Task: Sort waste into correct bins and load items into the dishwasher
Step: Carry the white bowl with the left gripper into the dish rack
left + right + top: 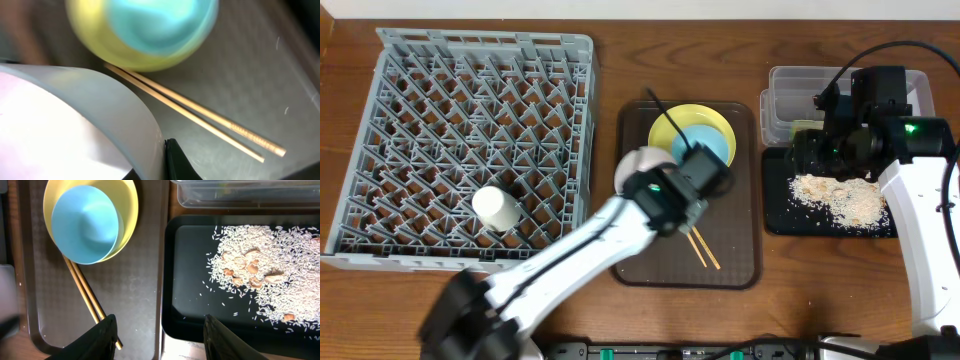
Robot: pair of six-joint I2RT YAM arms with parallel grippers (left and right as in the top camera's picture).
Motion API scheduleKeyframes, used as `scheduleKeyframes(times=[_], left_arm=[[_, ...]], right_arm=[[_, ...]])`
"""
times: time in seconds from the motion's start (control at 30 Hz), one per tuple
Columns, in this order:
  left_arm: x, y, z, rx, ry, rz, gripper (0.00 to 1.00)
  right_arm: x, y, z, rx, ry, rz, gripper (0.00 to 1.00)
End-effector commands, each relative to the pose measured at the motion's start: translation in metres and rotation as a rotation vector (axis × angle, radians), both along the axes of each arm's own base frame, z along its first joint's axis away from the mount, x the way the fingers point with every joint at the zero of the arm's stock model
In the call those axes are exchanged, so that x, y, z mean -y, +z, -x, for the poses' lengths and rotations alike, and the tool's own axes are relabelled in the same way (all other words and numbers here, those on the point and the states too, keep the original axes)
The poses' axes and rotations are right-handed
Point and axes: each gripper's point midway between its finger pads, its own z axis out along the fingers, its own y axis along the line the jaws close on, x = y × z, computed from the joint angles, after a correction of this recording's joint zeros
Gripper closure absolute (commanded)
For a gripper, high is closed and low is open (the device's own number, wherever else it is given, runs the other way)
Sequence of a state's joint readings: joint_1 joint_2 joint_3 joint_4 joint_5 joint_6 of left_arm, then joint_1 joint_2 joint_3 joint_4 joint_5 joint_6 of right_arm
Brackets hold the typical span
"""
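**White bowl [636, 160] gripped at its rim by the left hand [653, 182] over the left edge of the brown tray [730, 250]; right hand [162, 332] held open and empty above the black tray [187, 290].**

The bowl's thin, smooth, curved wall is pinched at one spot only, so it could be swung or slipped loose on the way to the grey rack [440, 110]. It could also be knocked against the white cup [495, 208] standing among the stiff upright pegs, or be set down crooked on them. The glossy light blue bowl [85, 222] is nested in the round yellow plate [127, 205], with the slender wooden chopsticks [86, 296] laid beside them on the finely textured tray. Loose rice grains [270, 265] are scattered in the black tray and could be swept out onto the desk if brushed.
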State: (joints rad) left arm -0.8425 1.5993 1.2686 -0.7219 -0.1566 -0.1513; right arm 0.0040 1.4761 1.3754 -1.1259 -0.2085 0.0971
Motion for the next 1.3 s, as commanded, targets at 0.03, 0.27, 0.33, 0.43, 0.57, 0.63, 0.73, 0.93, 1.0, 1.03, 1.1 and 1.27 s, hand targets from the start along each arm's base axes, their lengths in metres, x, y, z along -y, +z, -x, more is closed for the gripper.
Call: scheduleKeyframes(times=[0.03, 0.27, 0.33, 0.43, 0.57, 0.63, 0.73, 0.93, 1.0, 1.03, 1.1, 1.27], left_arm=[[-0.040, 0.048, -0.030, 0.060, 0.085, 0.123, 0.92], [-0.097, 0.082, -0.057, -0.121, 0.135, 0.591, 0.92], [-0.115, 0.092, -0.064, -0.146, 0.141, 0.716, 0.92], [-0.146, 0.101, -0.074, -0.156, 0.183, 0.848, 0.92], [-0.187, 0.104, -0.087, -0.166, 0.251, 1.004, 0.92], [-0.208, 0.105, -0.096, -0.158, 0.262, 1.098, 0.93], [-0.226, 0.105, -0.106, -0.146, 0.249, 1.188, 0.92], [-0.256, 0.090, -0.120, -0.144, 0.258, 1.305, 0.92], [-0.265, 0.080, -0.125, -0.147, 0.270, 1.325, 0.92], [-0.268, 0.076, -0.127, -0.150, 0.274, 1.333, 0.92], [-0.272, 0.071, -0.130, -0.153, 0.269, 1.357, 0.92], [-0.276, 0.059, -0.137, -0.154, 0.237, 1.398, 0.92]], right_arm=[[0.002, 0.009, -0.003, 0.031, 0.004, 0.006, 0.47], [0.002, 0.009, -0.001, 0.025, 0.004, 0.006, 0.47], [0.002, 0.009, -0.001, 0.023, 0.004, 0.006, 0.46], [0.002, 0.009, -0.001, 0.023, 0.004, 0.006, 0.47], [0.002, 0.009, -0.001, 0.022, 0.004, 0.006, 0.46], [0.002, 0.009, -0.001, 0.022, 0.004, 0.006, 0.46], [0.002, 0.008, 0.000, 0.020, 0.004, 0.006, 0.46], [0.002, 0.008, 0.001, 0.016, 0.004, 0.006, 0.47], [0.002, 0.008, 0.001, 0.016, 0.004, 0.006, 0.46], [0.002, 0.008, 0.001, 0.016, 0.004, 0.006, 0.46], [0.002, 0.008, 0.001, 0.016, 0.003, 0.005, 0.46], [0.002, 0.008, 0.001, 0.015, 0.003, 0.005, 0.46]])
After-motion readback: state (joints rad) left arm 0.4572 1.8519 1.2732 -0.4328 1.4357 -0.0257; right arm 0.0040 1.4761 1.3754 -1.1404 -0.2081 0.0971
